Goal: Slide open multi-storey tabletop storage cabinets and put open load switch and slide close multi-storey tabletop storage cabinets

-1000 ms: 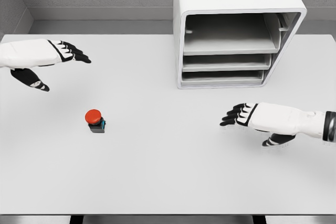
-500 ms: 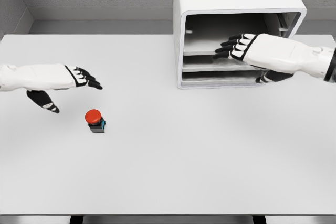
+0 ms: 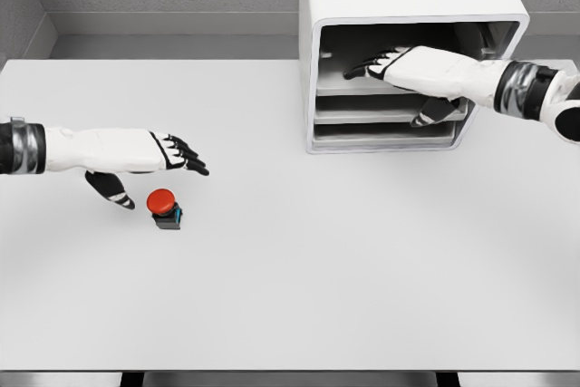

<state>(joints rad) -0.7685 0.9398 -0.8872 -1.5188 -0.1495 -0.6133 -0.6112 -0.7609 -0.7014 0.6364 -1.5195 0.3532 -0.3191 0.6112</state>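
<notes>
The right hand [image 3: 399, 65], fingers released, reached inside the cabinet [image 3: 403, 6] above its top tray [image 3: 381, 86]; hooking that tray's front lip squarely would serve. The left hand [image 3: 136, 153] hung released over the switch [image 3: 164, 208].

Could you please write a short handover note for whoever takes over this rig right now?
Left hand: open, holding nothing, hovering just above and left of the red-capped load switch.
Right hand: fingers extended, reaching into the top level of the storage cabinet; no grasp visible.
The switch stands on the table, well left of the cabinet.
Done: nothing completed; no tray is pulled out.
Left: slide a tray out, pick up the switch, place it inside, slide the tray shut.
</notes>
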